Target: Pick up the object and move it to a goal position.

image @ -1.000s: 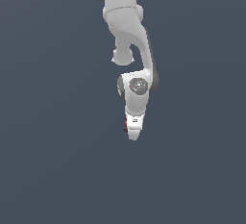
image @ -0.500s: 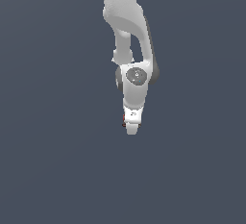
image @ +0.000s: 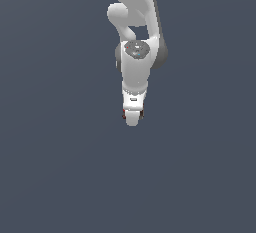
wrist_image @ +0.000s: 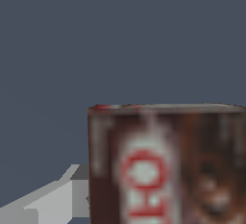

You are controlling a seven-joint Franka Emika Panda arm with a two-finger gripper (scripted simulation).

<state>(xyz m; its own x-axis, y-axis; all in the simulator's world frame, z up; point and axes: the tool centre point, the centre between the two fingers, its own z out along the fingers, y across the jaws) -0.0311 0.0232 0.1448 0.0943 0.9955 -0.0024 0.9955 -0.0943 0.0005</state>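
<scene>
In the exterior view the white arm hangs down the middle, and my gripper [image: 133, 118] points down. Only small dark red slivers of the object [image: 124, 113] peek out on either side of the hand. The wrist view shows the object [wrist_image: 163, 165] close up: a dark brown and red box with a white-and-red label, held upright. One grey finger [wrist_image: 57, 196] presses against its side, while the other finger is out of frame. The gripper is shut on the object, which is lifted off the surface.
A plain dark grey-blue surface [image: 55, 177] fills both views. Nothing else stands on it, and I see no goal marker.
The arm has drawn upward and slightly towards the exterior view's left, carrying the object with it. The grip has stayed shut.
</scene>
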